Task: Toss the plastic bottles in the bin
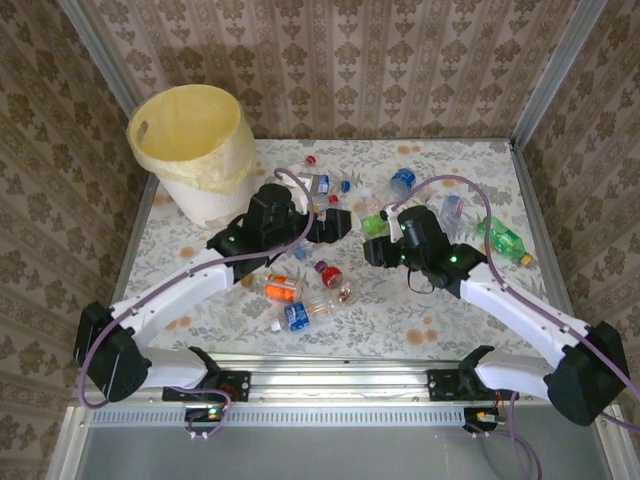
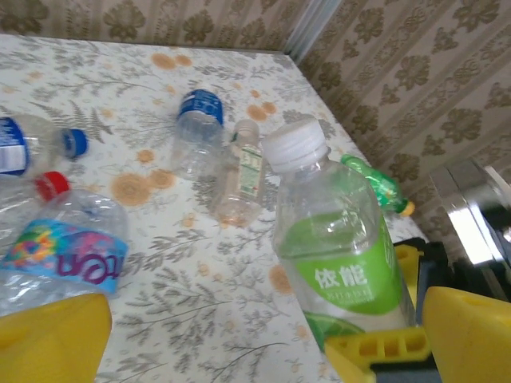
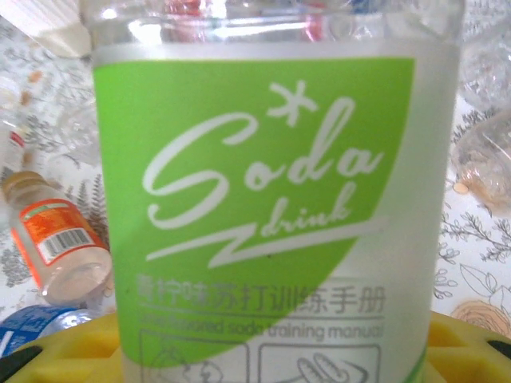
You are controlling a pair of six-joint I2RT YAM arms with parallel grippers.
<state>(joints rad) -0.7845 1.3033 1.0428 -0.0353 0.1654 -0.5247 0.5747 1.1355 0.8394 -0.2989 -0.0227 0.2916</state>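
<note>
The green-label bottle (image 3: 263,199) is upright a little right of the middle of the desk (image 1: 450,320), nearer to its far edge than to the near one. My right pincer (image 1: 380,248) is closed on the lower part of this bottle; its yellow pads press the body on the lower part of the label. The bottom of the bottle is already lifted off the desk.

My left pincer (image 1: 335,225) is wide open and holds nothing. It is just beside the bottle, on the side of the bin (image 1: 225,170), which is at the far left corner of the desk.

I judge that the step now is to bring this bottle to the bin. The bin is well apart from my right arm and my left arm is between them, so I think it is better to give the bottle to the left pincer. For this, the left fingers should take the upper body under the white cap (image 2: 294,144), where nothing covers it. The right one should let go only when the left grip is firm, because the plastic is thin and smooth and may slip.

Other bottles (image 1: 300,300) lie around on the desk. I would lift higher first and then move sideways, high enough to clear the rim of the bin.
</note>
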